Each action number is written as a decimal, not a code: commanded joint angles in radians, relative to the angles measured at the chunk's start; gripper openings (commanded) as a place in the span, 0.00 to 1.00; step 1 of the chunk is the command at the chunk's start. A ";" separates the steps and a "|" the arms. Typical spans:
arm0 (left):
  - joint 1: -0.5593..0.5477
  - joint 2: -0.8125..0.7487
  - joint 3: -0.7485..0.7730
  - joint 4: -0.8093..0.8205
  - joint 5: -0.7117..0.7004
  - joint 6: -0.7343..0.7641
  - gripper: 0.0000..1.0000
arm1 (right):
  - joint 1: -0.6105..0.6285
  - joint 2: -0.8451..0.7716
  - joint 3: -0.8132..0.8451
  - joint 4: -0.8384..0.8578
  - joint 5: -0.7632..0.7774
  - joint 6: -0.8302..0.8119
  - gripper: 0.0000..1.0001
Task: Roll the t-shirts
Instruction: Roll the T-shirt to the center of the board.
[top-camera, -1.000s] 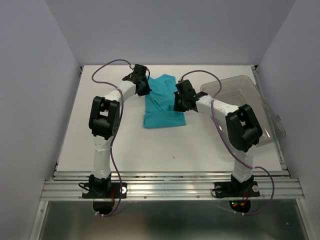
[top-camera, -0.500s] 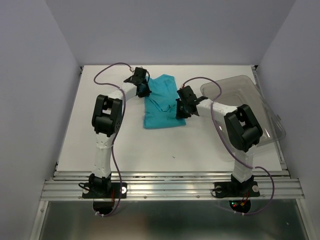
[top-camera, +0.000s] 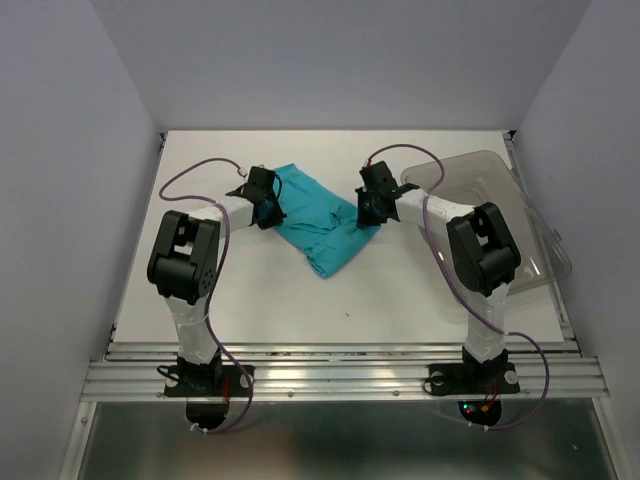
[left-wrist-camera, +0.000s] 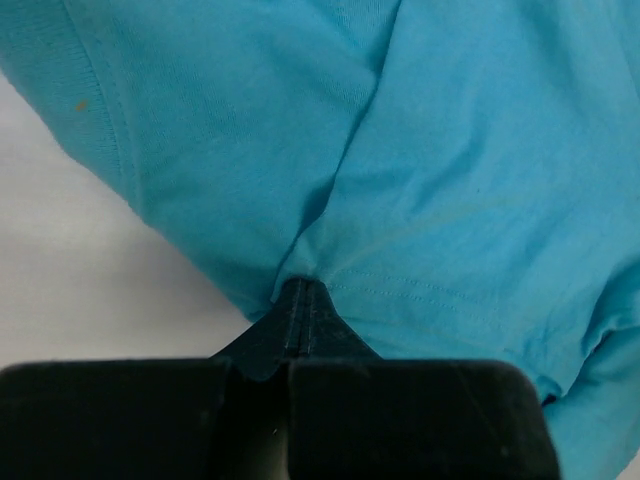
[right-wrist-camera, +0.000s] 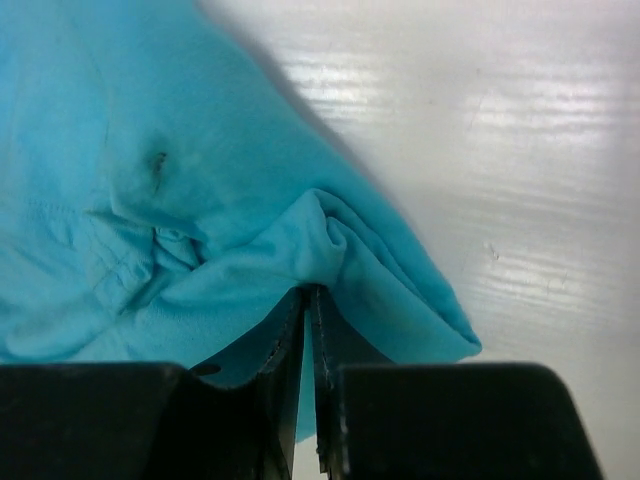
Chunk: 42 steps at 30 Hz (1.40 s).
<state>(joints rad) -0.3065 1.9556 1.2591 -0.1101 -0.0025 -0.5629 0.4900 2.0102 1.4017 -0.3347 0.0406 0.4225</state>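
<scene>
The white table (top-camera: 400, 290) is carrying everything. The clear grey-tinted bin (top-camera: 535, 215) is sitting at its right side and is serving here as the reference.

Left of the bin, near its left rim but not touching it, the t-shirt (top-camera: 315, 215) is lying on the tabletop. It is plain teal-turquoise, thin and soft, with no print. It is smaller than the bin and is folded into a flat panel that is sitting cornerwise, one corner pointing away from the bin and another towards it. In the left wrist view, hem stitching is showing along the cloth and creases are fanning out from the pinch. In the right wrist view, a doubled fold is bunching up at the fingertips.

The left gripper (top-camera: 267, 205) is clamping the shirt corner farthest from the bin, its jaws pressed together on the fabric. The right gripper (top-camera: 368, 208) is pinching the corner nearest the bin, its jaws nearly together on a thick fold.

A second ago the shirt was lying square to the bin's left side, its long edges running front to back. It is now lying turned on the diagonal. The left gripper has come from the shirt's far corner to a point nearer the front and farther from the bin, and the left arm's elbow has swung the same way. The right gripper has barely shifted.
</scene>
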 joint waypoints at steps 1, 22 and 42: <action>-0.017 -0.157 -0.202 -0.082 -0.040 -0.048 0.00 | -0.008 0.050 0.062 -0.023 -0.004 -0.077 0.13; -0.100 -0.715 -0.368 -0.209 -0.057 -0.103 0.07 | 0.038 -0.237 -0.269 0.137 -0.269 0.101 0.15; -0.278 -0.676 -0.204 -0.347 -0.258 -0.123 0.38 | 0.058 -0.286 -0.230 0.071 -0.219 0.065 0.17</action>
<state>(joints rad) -0.5827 1.2930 1.0107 -0.4316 -0.2104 -0.6811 0.5262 1.7218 1.1568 -0.2790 -0.1596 0.4835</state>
